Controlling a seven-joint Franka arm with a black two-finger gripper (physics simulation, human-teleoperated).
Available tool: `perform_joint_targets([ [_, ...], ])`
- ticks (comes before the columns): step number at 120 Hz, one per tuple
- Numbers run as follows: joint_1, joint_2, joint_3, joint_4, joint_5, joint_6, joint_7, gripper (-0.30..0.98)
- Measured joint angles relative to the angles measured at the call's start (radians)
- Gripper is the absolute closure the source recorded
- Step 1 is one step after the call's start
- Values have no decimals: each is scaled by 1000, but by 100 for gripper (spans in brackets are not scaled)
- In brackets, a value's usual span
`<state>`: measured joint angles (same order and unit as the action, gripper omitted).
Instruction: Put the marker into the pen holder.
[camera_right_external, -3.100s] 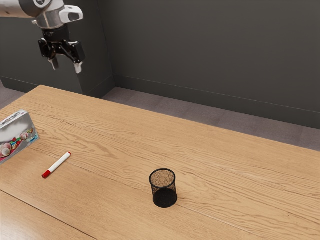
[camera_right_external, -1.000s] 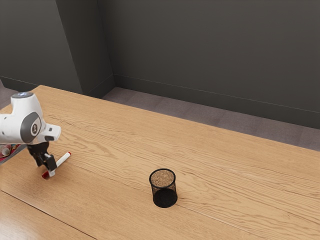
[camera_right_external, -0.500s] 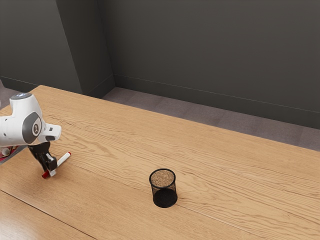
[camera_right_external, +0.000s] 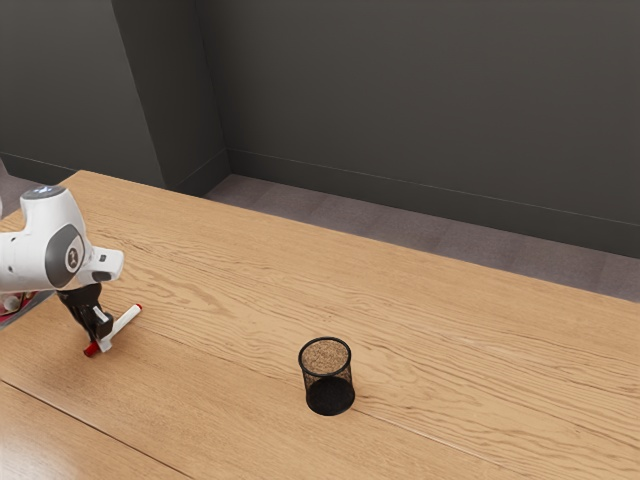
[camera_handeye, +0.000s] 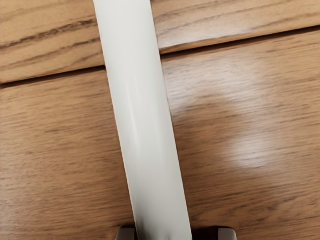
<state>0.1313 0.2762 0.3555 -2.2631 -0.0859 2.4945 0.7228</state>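
Observation:
In the exterior view, the gripper (camera_right_external: 105, 344) is low over the table at the far left, across the marker by its larger red cap. White-barrelled with red ends, the marker lies flat at a slant on the wood. In the wrist view, the gripper (camera_handeye: 177, 233) is at the lower edge, its two sides close against the white marker barrel (camera_handeye: 142, 125), shut on it. Standing upright at the exterior view's lower middle, the black mesh pen holder (camera_right_external: 328, 378) is well apart from the hand.
Behind the arm (camera_right_external: 45, 245), a colourful box (camera_right_external: 13, 303) is partly hidden at the exterior view's left edge. The wooden table (camera_right_external: 430, 330) extends around the pen holder, with a dark wall (camera_right_external: 420, 100) beyond the strip of floor.
Since the earliest picture, my hand has come down from above the table's far corner to the marker. Over the last second my gripper has closed in around the barrel; marker and pen holder have kept their places.

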Motion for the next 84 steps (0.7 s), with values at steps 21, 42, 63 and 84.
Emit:
perform_joint_targets([
  [21, -2, -2, 0, 0, 23, 8, -41, 79],
  [42, -21, -74, -4, 5, 27, -32, -59, 79],
  [63, -48, -169, -23, 123, 108, -262, -111, 79],
  [84, -153, -160, -158, 408, 135, -677, -196, 78],
])
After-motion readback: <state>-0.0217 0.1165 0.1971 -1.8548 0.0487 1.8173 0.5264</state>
